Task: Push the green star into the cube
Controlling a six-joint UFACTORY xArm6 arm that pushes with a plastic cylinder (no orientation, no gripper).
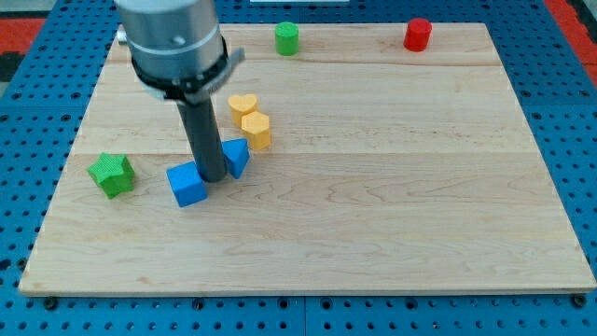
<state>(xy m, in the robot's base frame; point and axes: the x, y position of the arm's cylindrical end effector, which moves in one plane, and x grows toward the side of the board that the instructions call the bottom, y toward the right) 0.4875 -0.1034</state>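
The green star (112,174) lies near the board's left edge. The blue cube (187,184) sits a short way to its right, apart from it. My tip (212,177) is down between the blue cube and a blue triangular block (237,157), close against the cube's right side. The rod hides part of the triangular block.
A yellow heart (242,104) and a yellow hexagonal block (256,130) sit just above the blue triangular block. A green cylinder (286,38) and a red cylinder (417,35) stand along the top edge of the wooden board (373,215).
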